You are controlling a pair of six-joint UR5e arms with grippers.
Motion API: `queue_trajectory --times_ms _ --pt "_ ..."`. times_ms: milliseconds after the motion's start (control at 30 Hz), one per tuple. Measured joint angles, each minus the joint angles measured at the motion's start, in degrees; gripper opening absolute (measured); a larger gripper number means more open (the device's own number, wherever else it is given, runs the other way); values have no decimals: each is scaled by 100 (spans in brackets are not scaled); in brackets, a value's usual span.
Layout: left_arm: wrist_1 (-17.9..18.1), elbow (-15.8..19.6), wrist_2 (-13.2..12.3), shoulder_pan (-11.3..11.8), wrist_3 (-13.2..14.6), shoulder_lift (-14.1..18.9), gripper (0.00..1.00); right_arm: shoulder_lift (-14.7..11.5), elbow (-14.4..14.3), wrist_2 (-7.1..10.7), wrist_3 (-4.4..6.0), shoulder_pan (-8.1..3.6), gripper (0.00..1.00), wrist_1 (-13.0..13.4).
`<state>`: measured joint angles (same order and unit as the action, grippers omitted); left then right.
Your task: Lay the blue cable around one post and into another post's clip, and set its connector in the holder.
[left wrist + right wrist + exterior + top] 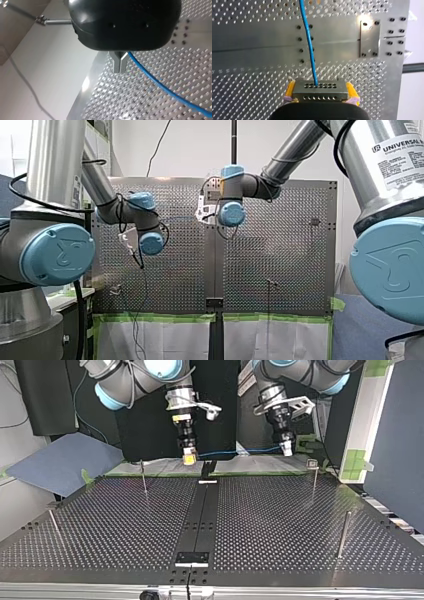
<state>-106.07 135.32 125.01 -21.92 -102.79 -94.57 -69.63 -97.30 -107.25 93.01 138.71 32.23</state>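
— While holding the blue cable (307,37) aloft, gripped how?
— Pinched in my left gripper (120,65), fingers closed; connector (320,87) squeezed between yellow pads (290,90) of my right gripper (320,91). Strung level along the table (280,525) edge far in top view; clip post (314,480) nearest my left gripper.

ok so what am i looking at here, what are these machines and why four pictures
Two robot arms work over a perforated metal table with thin upright posts. One picture looks from behind the arms, one faces them from across the table, and two come from cameras on their wrists. The right pincer grips a small metal connector between yellow pads. The blue cable runs from it to the left pincer, which is shut on it. It is not yet round any post.
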Motion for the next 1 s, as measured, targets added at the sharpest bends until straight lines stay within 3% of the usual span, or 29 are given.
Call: queue_trajectory --times_ms 167,533,1000 --pt "-225 -52 -77 227 -224 227 0 4 242 194 -72 16 0 -143" --pt "-730 -335 -138 731 -729 731 0 6 740 435 -185 58 0 -561" --pt "-1374 -935 -703 1378 -1372 1135 0 22 1429 603 -211 73 0 -764"
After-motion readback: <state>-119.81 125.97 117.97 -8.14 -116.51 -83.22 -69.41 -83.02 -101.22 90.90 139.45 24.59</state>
